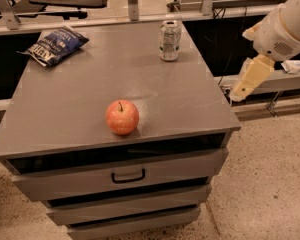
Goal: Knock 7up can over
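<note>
The 7up can (170, 40) stands upright near the far right edge of the grey cabinet top (90, 99). It is silver-white with green markings and a shiny top. My gripper (245, 84) hangs off the right side of the cabinet, raised above its top. It is to the right of the can and nearer the front, well apart from it. The white arm (287, 24) comes in from the upper right corner.
A red apple (122, 117) sits near the front edge of the top. A blue chip bag (55, 45) lies at the far left corner. The cabinet has drawers (127, 174) below. Rails and desks run behind, with speckled floor to the right.
</note>
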Motion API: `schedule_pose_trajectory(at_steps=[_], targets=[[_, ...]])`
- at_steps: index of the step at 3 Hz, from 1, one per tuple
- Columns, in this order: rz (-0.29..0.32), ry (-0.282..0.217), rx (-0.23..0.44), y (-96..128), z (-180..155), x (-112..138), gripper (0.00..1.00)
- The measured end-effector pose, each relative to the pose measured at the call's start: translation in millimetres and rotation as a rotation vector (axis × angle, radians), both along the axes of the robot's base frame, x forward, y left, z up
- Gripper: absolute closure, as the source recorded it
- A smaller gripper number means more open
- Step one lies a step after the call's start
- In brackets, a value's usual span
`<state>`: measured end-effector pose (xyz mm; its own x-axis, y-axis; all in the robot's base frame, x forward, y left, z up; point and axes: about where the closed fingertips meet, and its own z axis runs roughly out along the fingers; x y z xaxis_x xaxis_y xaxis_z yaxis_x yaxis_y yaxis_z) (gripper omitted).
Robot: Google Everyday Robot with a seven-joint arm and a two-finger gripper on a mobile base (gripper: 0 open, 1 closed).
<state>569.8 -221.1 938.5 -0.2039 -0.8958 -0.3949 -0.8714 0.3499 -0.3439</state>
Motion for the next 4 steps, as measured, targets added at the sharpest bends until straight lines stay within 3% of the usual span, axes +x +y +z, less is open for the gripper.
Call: schedule_pose_trajectory(at_steps=[1, 2, 4], targets=[[0.009, -0.033, 0.125, 19.4, -13.0, 53.4, 0.0], [0.021, -0.105, 0.292, 54.0, -22.8, 115.1, 0.0], [0.055, -0.162, 0.552, 100.5, -25.8, 179.5, 0.0]])
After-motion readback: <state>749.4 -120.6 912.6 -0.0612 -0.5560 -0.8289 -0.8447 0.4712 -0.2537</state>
